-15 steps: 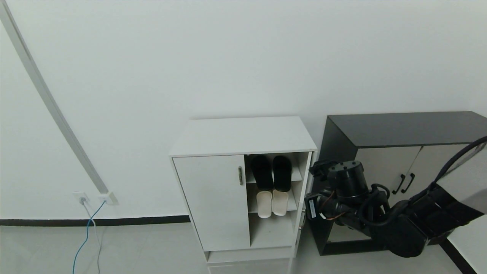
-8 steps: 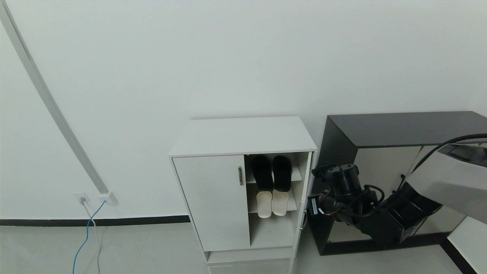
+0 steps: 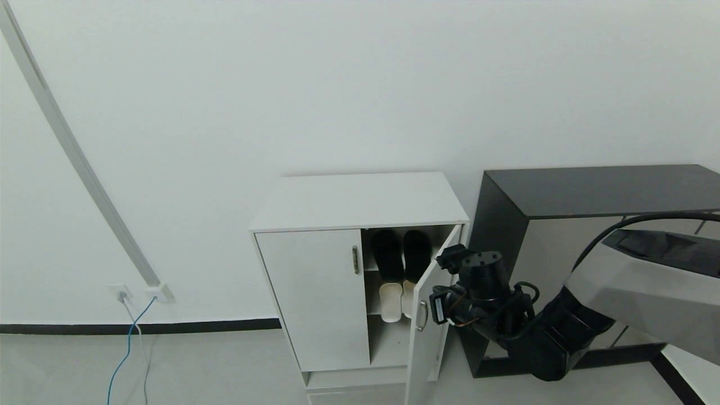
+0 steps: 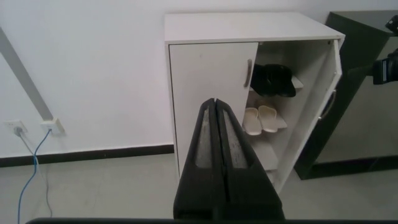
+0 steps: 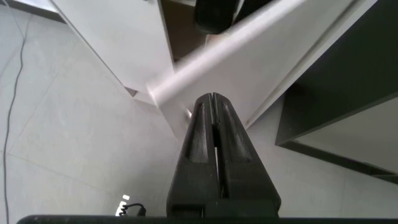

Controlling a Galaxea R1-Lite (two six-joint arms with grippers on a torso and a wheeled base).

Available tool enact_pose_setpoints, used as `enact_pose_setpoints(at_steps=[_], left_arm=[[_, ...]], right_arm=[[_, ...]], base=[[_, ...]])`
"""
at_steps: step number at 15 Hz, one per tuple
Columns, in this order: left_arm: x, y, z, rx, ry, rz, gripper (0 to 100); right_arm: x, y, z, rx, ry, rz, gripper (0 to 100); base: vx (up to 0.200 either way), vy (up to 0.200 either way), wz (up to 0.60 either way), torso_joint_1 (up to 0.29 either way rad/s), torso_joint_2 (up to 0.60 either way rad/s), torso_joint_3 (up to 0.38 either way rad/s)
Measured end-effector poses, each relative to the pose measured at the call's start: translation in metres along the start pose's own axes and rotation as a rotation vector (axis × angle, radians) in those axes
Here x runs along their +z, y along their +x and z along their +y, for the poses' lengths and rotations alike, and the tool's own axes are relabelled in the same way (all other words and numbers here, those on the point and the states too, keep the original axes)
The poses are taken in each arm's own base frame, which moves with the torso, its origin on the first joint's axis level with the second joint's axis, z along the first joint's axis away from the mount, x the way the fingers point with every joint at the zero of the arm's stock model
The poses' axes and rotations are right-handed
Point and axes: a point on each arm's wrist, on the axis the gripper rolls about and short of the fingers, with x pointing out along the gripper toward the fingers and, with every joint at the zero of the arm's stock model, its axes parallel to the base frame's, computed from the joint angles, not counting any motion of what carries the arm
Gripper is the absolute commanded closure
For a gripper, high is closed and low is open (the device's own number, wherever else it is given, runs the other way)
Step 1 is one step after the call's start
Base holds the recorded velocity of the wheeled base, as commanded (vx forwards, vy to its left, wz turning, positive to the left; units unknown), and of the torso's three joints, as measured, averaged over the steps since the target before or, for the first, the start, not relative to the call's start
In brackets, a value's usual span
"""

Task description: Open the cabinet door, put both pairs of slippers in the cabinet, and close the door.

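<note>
The white cabinet (image 3: 360, 199) stands against the wall, its left door (image 3: 315, 298) closed. Its right door (image 3: 426, 332) stands part-way open, handle (image 3: 419, 316) facing outward. Inside, a black pair of slippers (image 3: 401, 253) lies on the upper shelf and a white pair (image 3: 391, 293) on the shelf below. My right gripper (image 3: 447, 260) is shut and empty against the outer face of the right door (image 5: 249, 59), fingertips (image 5: 213, 98) together. My left gripper (image 4: 215, 102) is shut on nothing, well back from the cabinet (image 4: 249, 25).
A black cabinet (image 3: 590, 191) stands close beside the white one on the right, with my right arm in front of it. A wall socket with trailing cables (image 3: 130, 326) lies at the left. Bare floor spreads before the cabinet.
The right door has swung from wide open to roughly half closed. My right arm has moved left along with it, staying against the door's outer face.
</note>
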Motion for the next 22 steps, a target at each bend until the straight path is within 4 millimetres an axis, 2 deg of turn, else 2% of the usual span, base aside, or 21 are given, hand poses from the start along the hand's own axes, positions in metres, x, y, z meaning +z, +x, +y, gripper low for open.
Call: enact_pose_setpoints(at_steps=[4,8,11,15,19,22], left_arm=[[0.0,0.0,0.0,0.0,0.0,0.0,100],[0.0,0.0,0.0,0.0,0.0,0.0,100],[0.0,0.0,0.0,0.0,0.0,-0.001,100],[0.0,0.0,0.0,-0.002,0.003,0.0,100],[0.0,0.0,0.0,-0.002,0.005,0.001,100],[0.0,0.0,0.0,-0.001,0.006,0.0,100]], right_arm=[[0.004,-0.015,0.006,0.022,-0.011,-0.012,100],[0.01,-0.032,0.008,0.037,-0.015,-0.024,100],[0.011,-0.04,0.007,0.063,-0.038,-0.034,100],[0.004,-0.049,0.0,0.039,-0.058,-0.027,100],[-0.002,-0.068,-0.008,-0.035,-0.096,-0.004,100],[-0.011,-0.081,-0.015,-0.074,-0.119,0.033,100]], base=[[0.0,0.0,0.0,0.0,0.0,0.0],[0.0,0.0,0.6,0.0,0.0,0.001],[0.0,0.0,0.0,0.0,0.0,0.0],[0.0,0.0,0.0,0.0,0.0,0.0],[0.0,0.0,0.0,0.0,0.0,0.0],[0.2,0.0,0.0,0.002,0.0,0.004]])
